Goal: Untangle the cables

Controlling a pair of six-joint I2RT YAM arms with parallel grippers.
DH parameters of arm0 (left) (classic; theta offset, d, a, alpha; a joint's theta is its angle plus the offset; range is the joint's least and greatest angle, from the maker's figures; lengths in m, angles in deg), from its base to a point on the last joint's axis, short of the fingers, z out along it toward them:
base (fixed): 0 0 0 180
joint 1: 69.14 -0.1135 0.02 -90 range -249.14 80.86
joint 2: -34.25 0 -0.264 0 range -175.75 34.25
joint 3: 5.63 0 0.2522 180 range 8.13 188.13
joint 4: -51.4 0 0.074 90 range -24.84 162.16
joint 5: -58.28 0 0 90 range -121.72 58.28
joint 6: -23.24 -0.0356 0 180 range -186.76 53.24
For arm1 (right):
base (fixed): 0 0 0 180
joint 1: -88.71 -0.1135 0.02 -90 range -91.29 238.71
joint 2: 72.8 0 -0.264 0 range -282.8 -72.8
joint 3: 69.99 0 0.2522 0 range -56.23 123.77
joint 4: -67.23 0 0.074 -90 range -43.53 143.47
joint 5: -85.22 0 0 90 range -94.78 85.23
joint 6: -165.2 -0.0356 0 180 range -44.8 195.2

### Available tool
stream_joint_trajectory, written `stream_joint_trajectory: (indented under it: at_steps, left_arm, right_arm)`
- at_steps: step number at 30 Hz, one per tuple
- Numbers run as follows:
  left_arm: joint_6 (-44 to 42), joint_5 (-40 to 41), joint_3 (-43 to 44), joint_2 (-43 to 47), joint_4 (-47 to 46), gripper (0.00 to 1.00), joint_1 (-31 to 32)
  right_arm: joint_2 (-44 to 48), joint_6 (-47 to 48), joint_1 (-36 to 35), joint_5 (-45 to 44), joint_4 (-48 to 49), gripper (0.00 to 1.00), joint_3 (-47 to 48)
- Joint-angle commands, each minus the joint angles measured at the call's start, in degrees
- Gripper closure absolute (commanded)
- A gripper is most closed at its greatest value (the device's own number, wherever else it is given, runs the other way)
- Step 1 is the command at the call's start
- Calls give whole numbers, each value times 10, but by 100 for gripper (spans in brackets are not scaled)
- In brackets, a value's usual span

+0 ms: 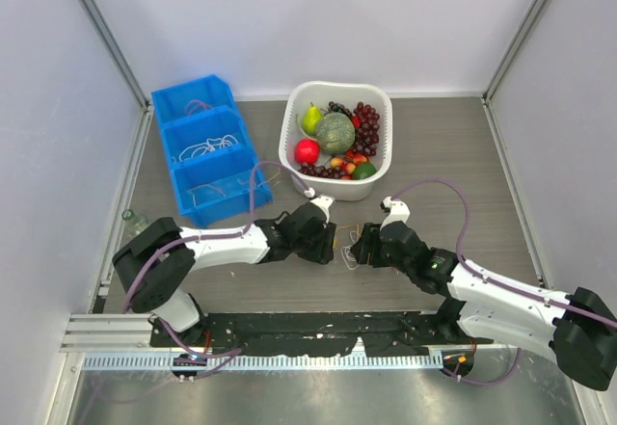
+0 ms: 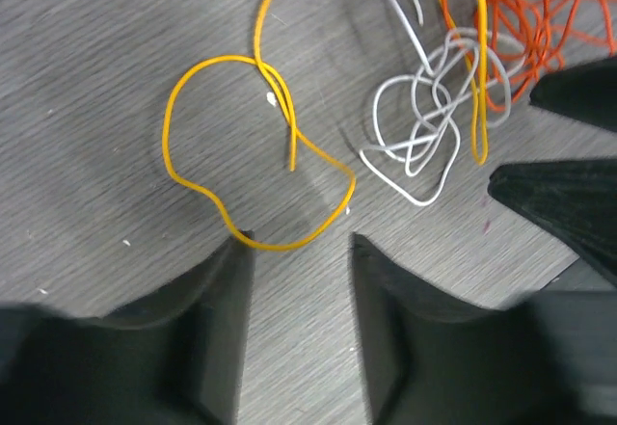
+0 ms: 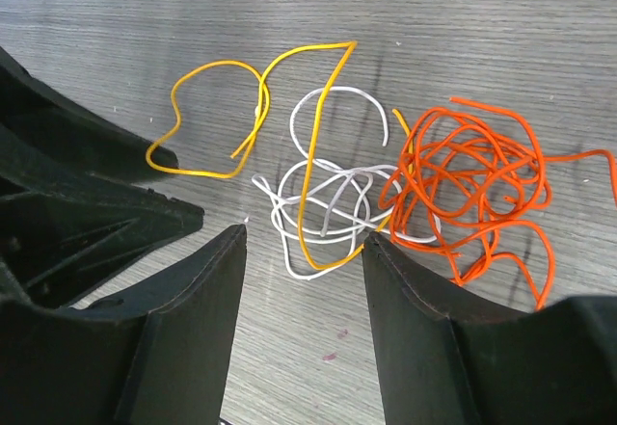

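Three thin cables lie tangled on the grey table point(image 1: 434, 155) between my two grippers. In the left wrist view the yellow-orange cable point(image 2: 167, 121) loops at the left, the white cable point(image 2: 374, 107) knots in the middle and the orange-red cable point(image 2: 540, 20) bunches at the top right. My left gripper point(image 2: 299, 242) is open, with the yellow loop's lower bend just ahead of its tips, against the left fingertip. My right gripper point(image 3: 304, 235) is open, its tips either side of the white cable point(image 3: 333, 92) and a yellow-orange cable point(image 3: 207, 66) strand. The orange-red cable point(image 3: 472, 174) lies by its right finger.
Both grippers point(image 1: 328, 242) point(image 1: 362, 247) face each other at the table's middle. A white basket point(image 1: 328, 189) of fruit stands just behind them. Blue bins point(image 1: 224, 213) holding cords stand at the back left. A small clear object point(image 1: 135, 221) lies by the left wall.
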Motion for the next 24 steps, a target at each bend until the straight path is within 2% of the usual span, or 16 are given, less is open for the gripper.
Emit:
stream_joint_trajectory:
  at_steps: [1,7,10,11,12,15,17,18,19,21,24]
  left_arm:
    - [1,11,14,-4,-15,64,7]
    - [-24,42,34,37,13,94,7]
    - [-31,48,32,62,19,96,7]
    - [-29,49,31,72,24,93,7]
    - [-27,49,29,80,26,84,7]
    - [-21,42,15,97,18,42,7]
    - [-18,43,3,108,-2,23,7]
    - [-18,44,2,108,-11,19,7]
    - [-18,48,6,100,-13,10,6]
    - [-11,69,34,74,11,6,6]
    - [23,121,82,17,75,7,6]
  right_arm:
    - [-11,-9,2,-1,39,43,0]
    - [-38,1,3,4,48,43,9]
    - [-52,1,3,11,58,40,10]
    - [-53,1,3,13,60,40,10]
    - [-59,0,3,16,63,40,11]
    - [-60,2,3,18,62,40,15]
    - [-55,1,3,15,62,40,16]
    - [-53,3,3,13,61,39,16]
    - [-52,4,3,13,60,39,17]
    - [-49,6,4,7,56,39,20]
    - [-51,6,3,4,51,39,23]
